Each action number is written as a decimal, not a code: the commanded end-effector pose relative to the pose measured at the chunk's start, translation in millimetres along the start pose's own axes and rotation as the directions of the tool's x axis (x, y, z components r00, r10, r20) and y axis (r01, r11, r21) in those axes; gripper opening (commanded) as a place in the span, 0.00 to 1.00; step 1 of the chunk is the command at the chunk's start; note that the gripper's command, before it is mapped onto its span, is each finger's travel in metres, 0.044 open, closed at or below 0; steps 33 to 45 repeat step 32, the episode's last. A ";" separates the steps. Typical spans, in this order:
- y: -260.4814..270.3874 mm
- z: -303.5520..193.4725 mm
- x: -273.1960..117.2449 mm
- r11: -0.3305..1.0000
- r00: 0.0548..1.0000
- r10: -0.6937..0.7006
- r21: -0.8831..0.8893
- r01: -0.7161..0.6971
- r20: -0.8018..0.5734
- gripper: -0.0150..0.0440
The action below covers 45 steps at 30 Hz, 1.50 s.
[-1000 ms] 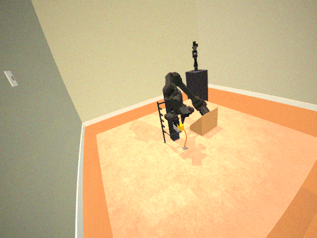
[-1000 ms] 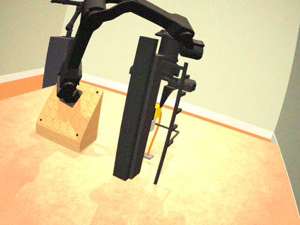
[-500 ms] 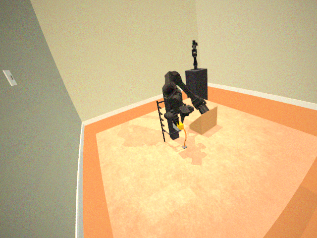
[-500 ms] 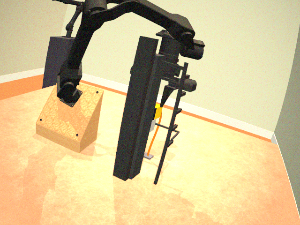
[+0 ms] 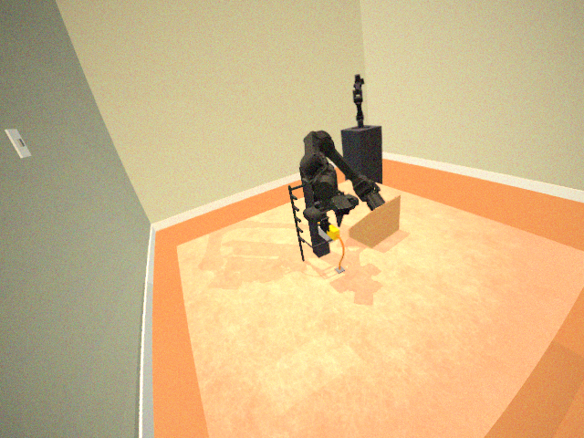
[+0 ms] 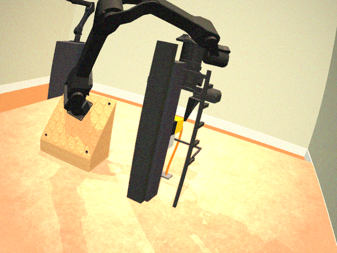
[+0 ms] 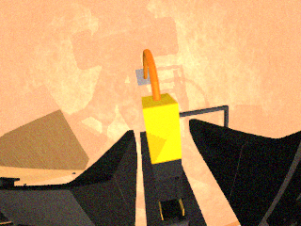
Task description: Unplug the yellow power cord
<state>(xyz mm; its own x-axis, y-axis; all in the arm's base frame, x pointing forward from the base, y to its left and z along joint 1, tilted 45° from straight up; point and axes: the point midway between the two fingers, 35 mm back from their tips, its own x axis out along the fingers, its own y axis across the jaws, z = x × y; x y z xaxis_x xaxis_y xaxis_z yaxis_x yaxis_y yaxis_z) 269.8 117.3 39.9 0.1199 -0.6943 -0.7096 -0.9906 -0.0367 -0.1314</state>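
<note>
The yellow plug [image 5: 334,231] [image 6: 178,125] [image 7: 164,134] sits against the dark strip [image 7: 170,188] on the upright post [image 5: 320,248] [image 6: 149,122]. How deep its prongs sit is hidden. The orange-yellow cord [image 5: 342,252] [image 6: 172,158] [image 7: 151,71] hangs from the plug in a curve down to a small grey plate [image 5: 339,270] [image 6: 167,175] [image 7: 141,76]. My gripper [image 5: 331,224] [image 7: 162,130] is partly open, with one finger on each side of the plug in the wrist view and a gap beside each. In the exterior view the post hides one finger.
A thin black pegged rack [image 5: 296,221] [image 6: 189,147] [image 7: 204,111] stands beside the post. A slanted wooden block [image 5: 377,224] [image 6: 101,145] [image 7: 44,146] lies under my arm's base. A dark pedestal [image 5: 362,155] [image 6: 63,68] with another arm stands at the back.
</note>
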 end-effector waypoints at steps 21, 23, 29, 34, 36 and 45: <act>-0.5 59.3 -13.4 1.000 1.000 -0.005 0.001 0.005 0.006 1.00; -0.5 59.3 -13.4 1.000 1.000 -0.005 0.001 0.005 0.006 1.00; -0.5 59.3 -13.4 1.000 1.000 -0.005 0.001 0.005 0.006 1.00; -0.5 59.3 -13.4 1.000 1.000 -0.005 0.001 0.005 0.006 1.00; -0.5 59.3 -13.4 1.000 1.000 -0.005 0.001 0.005 0.006 1.00; -0.5 59.3 -13.4 1.000 1.000 -0.005 0.001 0.005 0.006 1.00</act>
